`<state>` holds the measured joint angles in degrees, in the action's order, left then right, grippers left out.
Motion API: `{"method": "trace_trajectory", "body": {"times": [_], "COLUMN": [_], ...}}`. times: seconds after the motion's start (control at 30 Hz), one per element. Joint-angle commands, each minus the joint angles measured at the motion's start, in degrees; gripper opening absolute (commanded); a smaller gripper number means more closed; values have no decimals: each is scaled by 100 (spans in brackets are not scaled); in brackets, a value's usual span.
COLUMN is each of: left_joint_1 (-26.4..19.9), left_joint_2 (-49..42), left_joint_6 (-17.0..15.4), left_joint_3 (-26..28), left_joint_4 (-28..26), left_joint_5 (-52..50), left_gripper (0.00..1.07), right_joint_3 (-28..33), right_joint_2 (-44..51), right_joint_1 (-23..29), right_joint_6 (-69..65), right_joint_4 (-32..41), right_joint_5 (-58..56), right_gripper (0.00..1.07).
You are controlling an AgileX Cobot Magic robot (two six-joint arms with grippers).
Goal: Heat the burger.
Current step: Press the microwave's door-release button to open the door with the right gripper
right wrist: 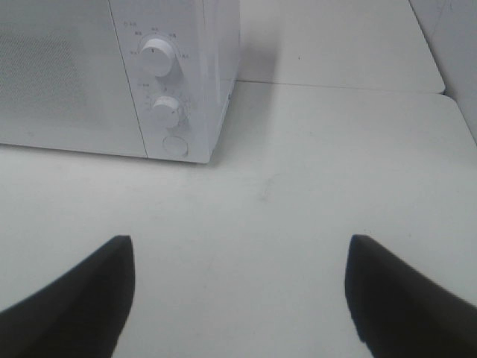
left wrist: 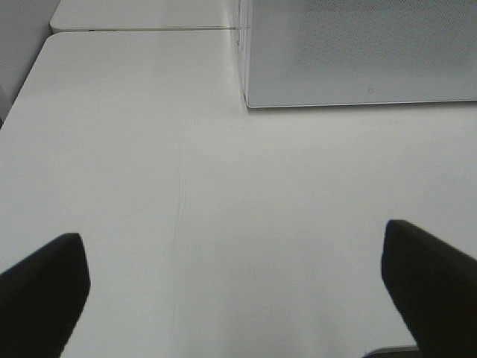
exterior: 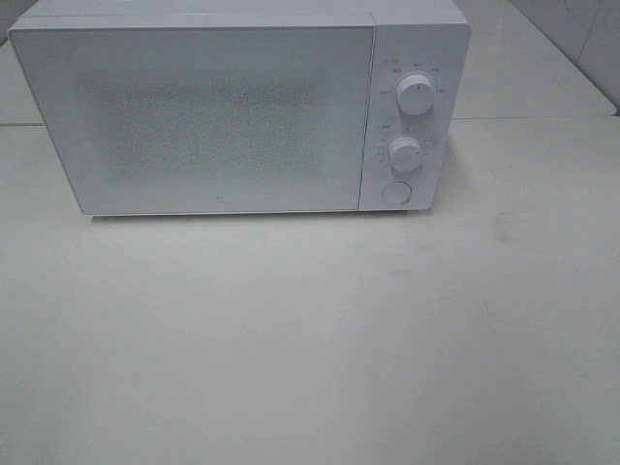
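Both tools hang spread and empty, left tool and right tool, over the surface. The microwave sits ahead of them, door closed. No burger in sight — maybe inside, I can't tell — so heating is unconfirmed.

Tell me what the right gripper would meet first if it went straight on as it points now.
Probably the table, just beside the front corner of the microwave. The open right gripper seems to aim past the microwave, though depth is unclear.
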<state>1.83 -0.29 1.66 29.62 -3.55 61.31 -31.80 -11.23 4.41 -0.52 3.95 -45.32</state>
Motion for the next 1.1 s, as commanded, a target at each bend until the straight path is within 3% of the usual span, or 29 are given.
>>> {"method": "trace_trajectory", "body": {"times": [0.03, 0.63, 0.73, 0.83, 0.9, 1.1], "left_joint_1": [-23, -23, -23, -23, -23, -23], "left_joint_2": [-74, -74, -74, -74, -74, -74], "left_joint_6": [-52, -52, -52, -52, -52, -52], "left_joint_3": [-6, -6, -6, -6, -6, -6], "left_joint_4": [23, 23, 23, 23, 23, 23], "left_joint_5": [11, 11, 11, 11, 11, 11], "left_gripper": [100, 100, 100, 100, 100, 100], "right_joint_3": [-46, -40, -40, 29, 367, 716], "right_joint_2": [-304, -2939, -3042, -3426, -3799, -4291], "right_joint_1": [-40, -40, -40, -40, -40, -40], "right_joint_6": [-63, -23, -23, -23, -23, -23], "right_joint_4": [17, 17, 17, -23, -34, -23], "right_joint_5": [504, 3157, 3272, 3822, 5002, 6240], "right_gripper": [75, 75, 75, 75, 75, 75]}}
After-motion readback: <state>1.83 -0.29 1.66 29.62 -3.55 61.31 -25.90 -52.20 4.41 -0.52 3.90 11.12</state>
